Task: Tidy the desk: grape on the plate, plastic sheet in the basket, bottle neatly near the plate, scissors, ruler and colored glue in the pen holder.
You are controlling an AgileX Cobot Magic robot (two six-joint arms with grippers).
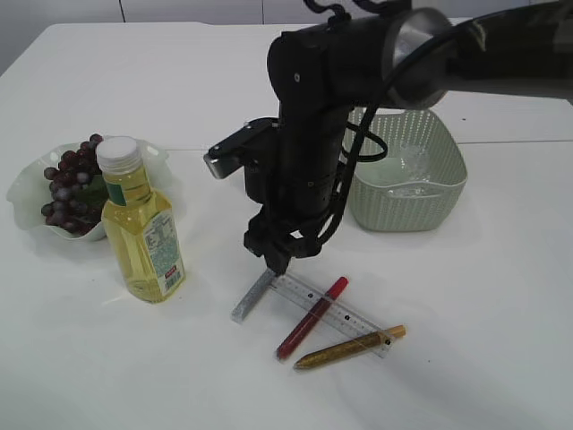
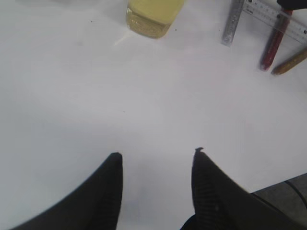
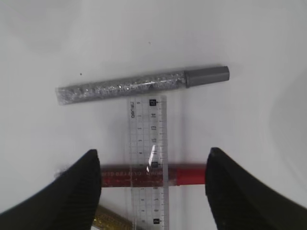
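White table (image 1: 501, 358) fills my outside view. My right gripper (image 1: 279, 260) hangs low over the silver glue (image 1: 252, 296), the clear ruler (image 1: 354, 315), the red glue (image 1: 312, 318) and the gold glue (image 1: 351, 348) at the near middle. Grapes (image 1: 70, 184) sit on the plate (image 1: 27, 193) at the far left, the bottle (image 1: 141, 228) stands just beside it, and the basket (image 1: 452, 193) is at the far right. I see no pen holder or scissors.

From my left wrist, the left gripper (image 2: 158, 158) is partly open over bare table, holding nothing.

From my right wrist, the two fingers (image 3: 76, 191) stand wide apart and empty. The red glue lies between them, with the ruler (image 3: 148, 158) across it. I think closing now could pinch the ruler too, or knock the glues so they roll away.
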